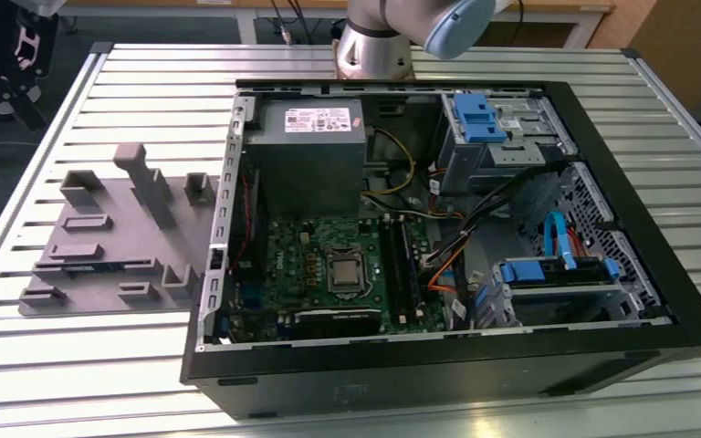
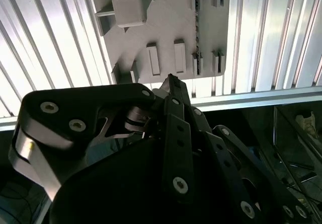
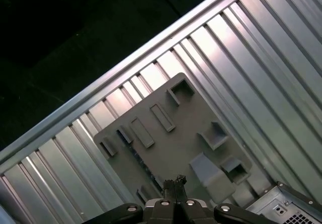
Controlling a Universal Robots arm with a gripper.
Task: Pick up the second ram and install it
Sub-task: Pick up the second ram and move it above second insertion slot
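Observation:
The second ram (image 1: 95, 266) is a thin dark stick standing on edge in a slot of the grey holder tray (image 1: 107, 228), on the exterior view's left of the open computer case (image 1: 448, 365). In the second wrist view the ram (image 2: 197, 38) shows edge-on as a dotted line between two small blocks of the tray (image 2: 166, 22). My gripper (image 2: 171, 79) hangs above the tray's edge farthest from the case, fingertips together and holding nothing. In the first wrist view the gripper (image 3: 174, 180) points down at the tray (image 3: 171, 133).
Inside the case lie the green motherboard (image 1: 326, 265) with long dark memory slots (image 1: 402, 265), a grey power supply (image 1: 308, 155), blue drive brackets (image 1: 485, 119) and loose cables. The tray's upright posts (image 1: 143, 178) stand tall. The arm's base (image 1: 372, 50) is behind the case.

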